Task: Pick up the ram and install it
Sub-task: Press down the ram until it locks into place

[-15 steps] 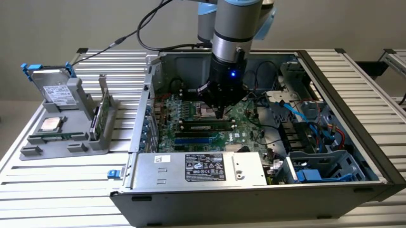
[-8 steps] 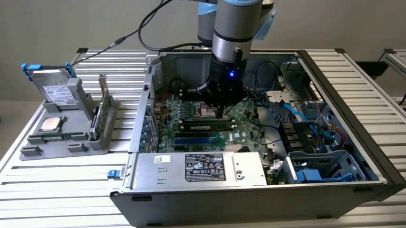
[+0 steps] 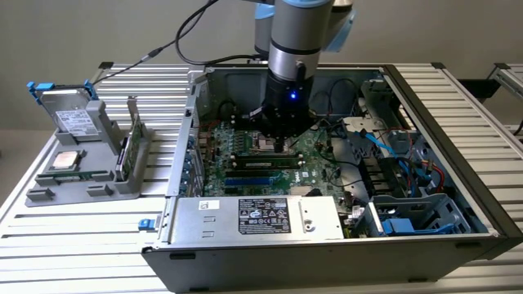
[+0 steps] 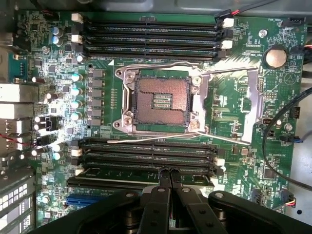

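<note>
The ram (image 3: 263,163) is a long green stick with dark chips and a pale label. It sits in a black slot on the motherboard (image 3: 245,138), inside the open computer case (image 3: 457,184). My gripper (image 3: 280,149) hangs straight down over the board, its tip above the ram's far edge. In the wrist view the two black fingers (image 4: 161,187) are pressed together, and the gripper (image 4: 169,171) holds its tip above the top edge of the ram (image 4: 122,171), near its middle. Nothing is between the fingers.
The empty processor socket (image 4: 161,100) lies between two banks of black memory slots (image 4: 151,36). A power supply (image 3: 253,217) fills the case front, with cables (image 3: 392,159) and a drive cage (image 3: 417,214) on the exterior view's right. A grey holder (image 3: 82,177) with spare parts stands at its left.
</note>
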`<state>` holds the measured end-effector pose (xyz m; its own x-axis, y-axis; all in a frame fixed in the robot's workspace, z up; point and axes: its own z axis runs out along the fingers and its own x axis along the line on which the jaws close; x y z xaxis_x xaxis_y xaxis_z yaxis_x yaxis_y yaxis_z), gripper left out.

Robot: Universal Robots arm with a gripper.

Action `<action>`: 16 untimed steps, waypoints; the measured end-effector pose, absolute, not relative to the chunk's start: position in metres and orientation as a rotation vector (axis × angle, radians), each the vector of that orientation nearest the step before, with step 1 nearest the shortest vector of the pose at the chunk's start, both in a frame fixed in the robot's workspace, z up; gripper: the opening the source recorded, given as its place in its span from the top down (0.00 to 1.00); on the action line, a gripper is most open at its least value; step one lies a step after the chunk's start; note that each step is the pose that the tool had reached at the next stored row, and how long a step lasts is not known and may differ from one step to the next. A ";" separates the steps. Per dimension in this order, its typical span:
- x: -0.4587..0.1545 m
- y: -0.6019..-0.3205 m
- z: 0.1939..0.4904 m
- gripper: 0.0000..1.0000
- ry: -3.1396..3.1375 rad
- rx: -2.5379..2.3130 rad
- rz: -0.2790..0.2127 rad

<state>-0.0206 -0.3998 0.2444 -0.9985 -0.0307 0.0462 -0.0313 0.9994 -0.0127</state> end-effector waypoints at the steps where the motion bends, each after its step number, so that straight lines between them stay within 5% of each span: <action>1: -0.022 -0.400 0.244 0.90 -3.095 0.048 0.021; 16: -0.035 -0.406 0.245 0.90 -3.095 0.047 0.019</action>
